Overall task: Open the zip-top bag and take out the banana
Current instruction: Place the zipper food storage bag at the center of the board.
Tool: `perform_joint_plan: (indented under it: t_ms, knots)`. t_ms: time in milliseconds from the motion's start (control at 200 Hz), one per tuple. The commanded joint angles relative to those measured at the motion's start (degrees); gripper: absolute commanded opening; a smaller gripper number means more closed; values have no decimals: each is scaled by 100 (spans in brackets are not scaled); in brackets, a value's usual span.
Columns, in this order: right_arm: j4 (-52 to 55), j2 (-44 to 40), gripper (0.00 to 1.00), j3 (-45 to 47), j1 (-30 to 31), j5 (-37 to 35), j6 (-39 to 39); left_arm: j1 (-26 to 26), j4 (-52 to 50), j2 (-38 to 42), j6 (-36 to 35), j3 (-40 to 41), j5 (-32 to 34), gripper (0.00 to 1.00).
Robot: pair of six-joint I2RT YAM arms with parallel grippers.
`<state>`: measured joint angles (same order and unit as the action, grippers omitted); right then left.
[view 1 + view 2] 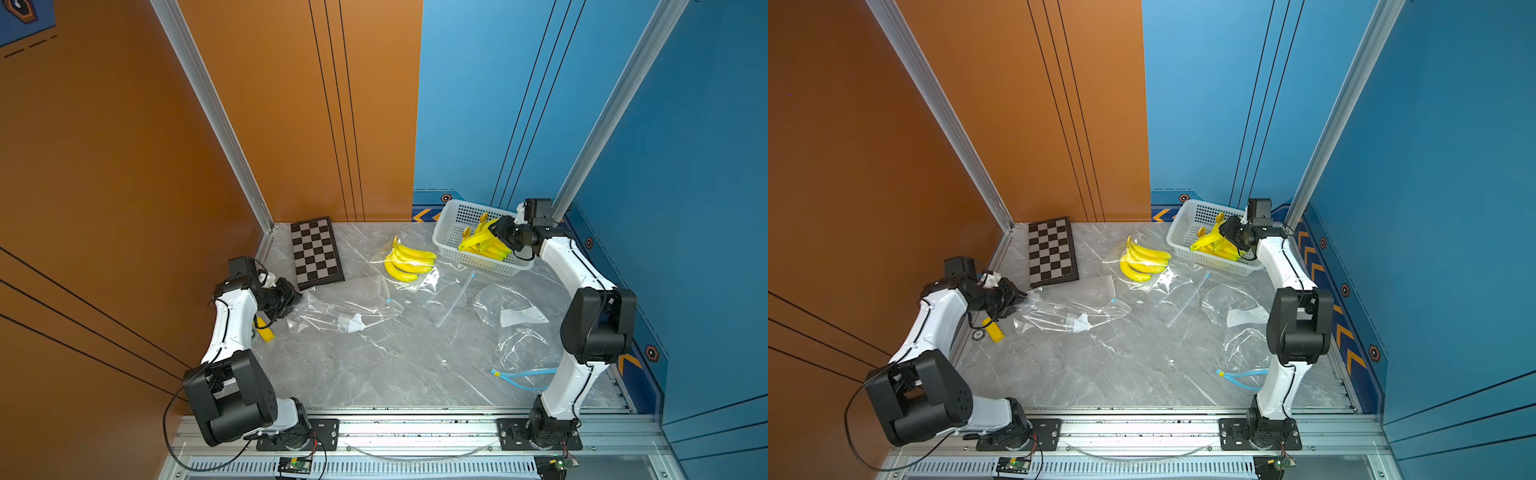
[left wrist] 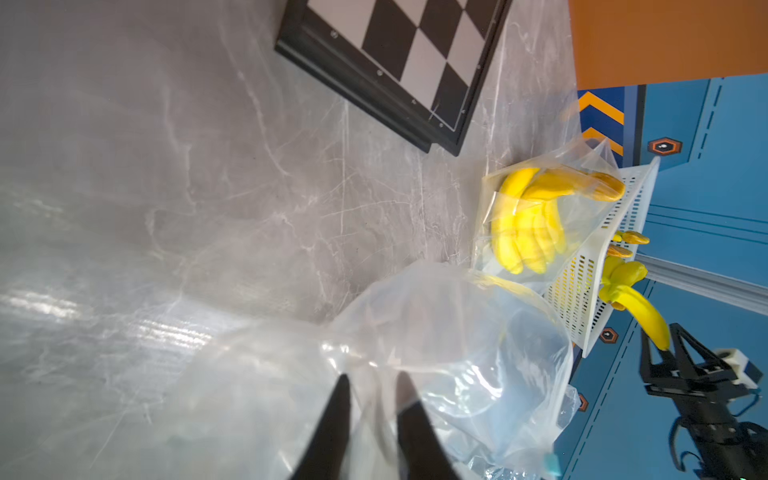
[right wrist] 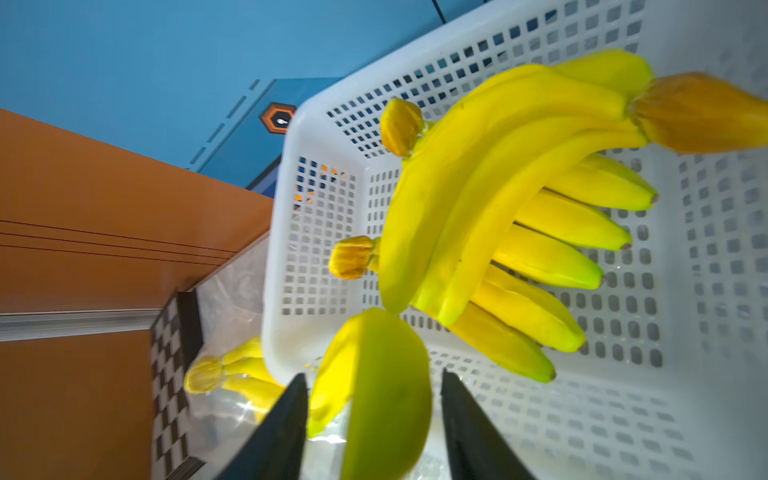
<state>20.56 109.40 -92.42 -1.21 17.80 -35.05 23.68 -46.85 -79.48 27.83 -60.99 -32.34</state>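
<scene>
right gripper (image 3: 374,374), left gripper (image 2: 372,375): holdings

item one, closest to your right wrist lens: right gripper, fingers spread wide either side of one banana of the banana bunch (image 3: 478,208). a sliver of gap shows at one finger, so nothing is pinched. that bunch lies in the white basket (image 3: 324,232) on other bunches (image 3: 561,257), at the table's (image 1: 374,365) far right corner.
item two: your left gripper, fingers parted, film of the clear zip-top bag (image 2: 457,353) between them, unclamped. the bag lies crumpled near the chessboard (image 1: 316,251).
item three: second bunch (image 1: 409,259), inside its own bag, mid-table toward the back.
</scene>
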Motion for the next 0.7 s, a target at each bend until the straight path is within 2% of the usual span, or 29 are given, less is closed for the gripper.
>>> perform_joint_plan:
  t_ms: [0, 30, 55, 130, 175, 210, 260, 325, 400, 496, 571, 621, 696]
  knots:
    - [-374, -198, 76, -174, -53, -102, 307, 170, -324, 346, -111, -31, 92, 73]
    - [-368, -347, 79, -104, -83, -121, 325, 182, -327, 460, -52, -91, 70, 88]
    - [-368, -507, 86, -18, -104, -135, 367, 166, -329, 542, -15, -193, 90, 100]
    - [-90, -1123, 92, 228, -151, -399, 677, 78, -460, 600, 11, -530, 195, 98]
    - [217, -1538, 99, 385, -151, -725, 844, 43, -527, 614, -4, -677, 321, 98]
    - [339, -1853, 100, 551, -140, -794, 906, 27, -559, 616, -14, -749, 350, 98]
    - [597, -2184, 100, 665, -36, -612, 1058, -29, -555, 635, -13, -824, 351, 98]
    - [1466, -2283, 100, 528, 295, -313, 1369, -287, -605, 628, -62, -997, 306, 98]
    - [2171, -2259, 100, 660, 734, 268, 1454, -1027, -610, 522, -139, -1312, 324, 98]
    - [2031, -2484, 100, 1489, 1291, 577, 1035, -2756, -470, 219, -130, -1910, 964, 98]
    - [1688, -2590, 100, 2021, 1871, 385, 833, -3891, -328, -343, -43, -2461, 1265, 98]
    - [1413, -2564, 100, 2321, 2106, 320, 592, -4330, -303, -848, -59, -2821, 1226, 98]
    - [593, -2498, 99, 2983, 2128, 505, -30, -4754, -292, -1544, -289, -3208, 1396, 98]
